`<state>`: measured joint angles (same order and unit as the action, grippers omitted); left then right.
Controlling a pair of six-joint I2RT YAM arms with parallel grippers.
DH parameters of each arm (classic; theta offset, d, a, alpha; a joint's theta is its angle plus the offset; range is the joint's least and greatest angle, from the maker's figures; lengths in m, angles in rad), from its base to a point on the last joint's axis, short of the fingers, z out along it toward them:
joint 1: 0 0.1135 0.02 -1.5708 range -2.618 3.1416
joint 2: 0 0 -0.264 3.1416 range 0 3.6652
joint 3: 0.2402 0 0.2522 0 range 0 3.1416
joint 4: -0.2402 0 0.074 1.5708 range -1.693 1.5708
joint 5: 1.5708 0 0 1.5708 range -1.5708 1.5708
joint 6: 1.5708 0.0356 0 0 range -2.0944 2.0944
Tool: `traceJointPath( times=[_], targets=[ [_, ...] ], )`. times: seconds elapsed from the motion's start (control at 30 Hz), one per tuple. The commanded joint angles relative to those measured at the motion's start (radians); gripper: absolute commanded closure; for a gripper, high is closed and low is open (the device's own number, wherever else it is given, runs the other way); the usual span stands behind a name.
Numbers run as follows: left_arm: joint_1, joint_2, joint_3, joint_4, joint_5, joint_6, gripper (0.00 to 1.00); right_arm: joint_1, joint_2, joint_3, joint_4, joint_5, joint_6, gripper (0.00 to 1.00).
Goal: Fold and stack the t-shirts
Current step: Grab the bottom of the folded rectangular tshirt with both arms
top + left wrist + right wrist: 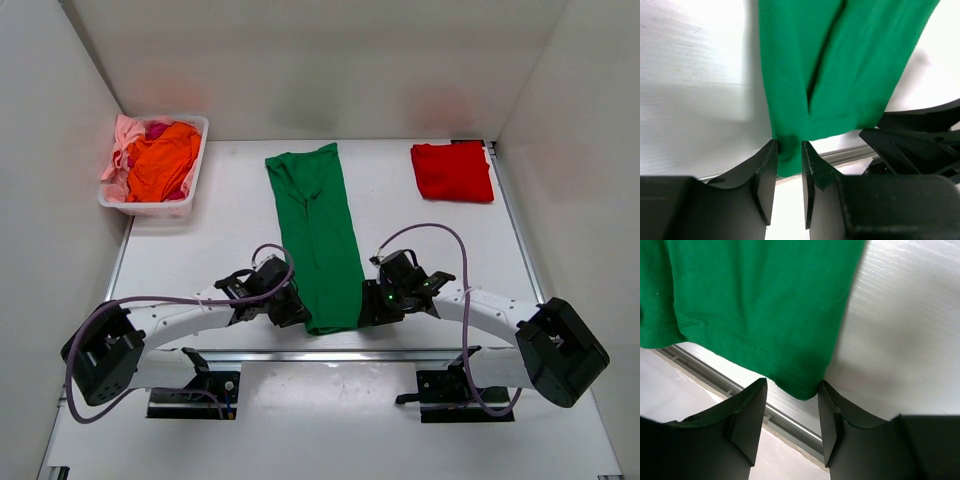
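A dark green t-shirt [320,230], folded lengthwise into a long strip, lies in the middle of the table, its hem at the near edge. My left gripper [298,312] is at the hem's near left corner. In the left wrist view its narrow-set jaws [788,145] are part open around a bunched bit of the green cloth [850,65]. My right gripper [368,305] is at the near right corner. In the right wrist view it [792,384] stands open, the green corner [755,300] lying between its fingertips against the right one. A folded red t-shirt [452,172] lies at the back right.
A white basket [150,208] at the back left holds an orange shirt [165,160] and a pink one [122,140]. A metal rail [330,355] runs along the table's near edge just in front of both grippers. White walls enclose the table on three sides.
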<state>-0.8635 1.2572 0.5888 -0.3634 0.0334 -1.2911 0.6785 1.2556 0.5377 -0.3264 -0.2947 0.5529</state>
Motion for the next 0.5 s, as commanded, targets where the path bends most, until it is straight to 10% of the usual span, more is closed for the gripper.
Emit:
traceJointPath(
  times=[0.0, 0.47],
  targets=[
    [-0.005, -0.036, 0.003, -0.034, 0.005, -0.028, 0.64, -0.005, 0.011, -0.010, 0.033, 0.002, -0.004, 0.58],
    [-0.037, 0.047, -0.029, 0.012, 0.054, -0.007, 0.62, -0.017, -0.004, -0.022, 0.049, 0.003, -0.022, 0.57]
  ],
)
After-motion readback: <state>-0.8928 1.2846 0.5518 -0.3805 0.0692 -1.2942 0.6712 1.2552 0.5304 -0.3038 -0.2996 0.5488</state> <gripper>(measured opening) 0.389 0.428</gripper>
